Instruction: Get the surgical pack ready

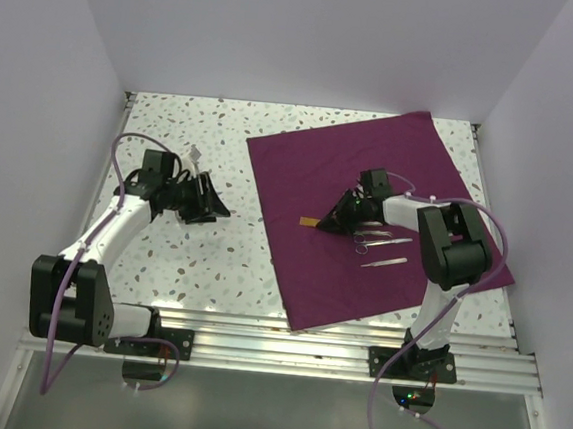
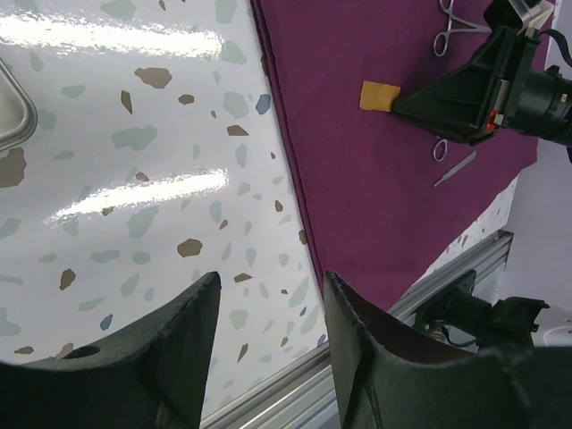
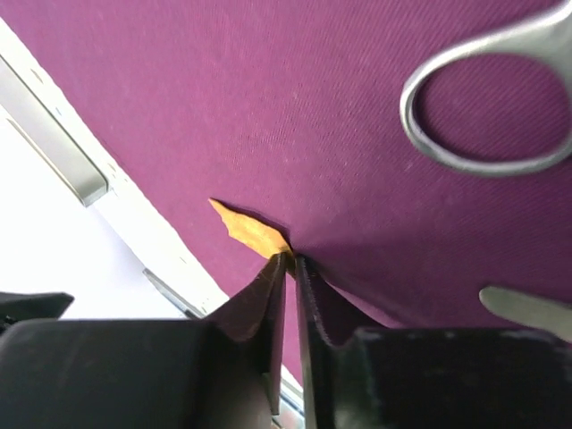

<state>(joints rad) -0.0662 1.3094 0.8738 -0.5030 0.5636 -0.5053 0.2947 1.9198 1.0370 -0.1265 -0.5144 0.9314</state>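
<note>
no legible text, no labels, no brands, no numbers

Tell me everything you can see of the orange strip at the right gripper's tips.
The orange strip is a small, flat, tan-orange rectangle, thin like paper or tape, with no markings visible. It lies on the purple cloth, left of the steel instruments and apart from them. One end sits between the tips of the right gripper, whose jaws are nearly together and seem to pinch it.

Narrowly parted jaws pinch the orange strip (image 3: pixel 248 231) on purple cloth (image 3: pixel 268 107).
</note>
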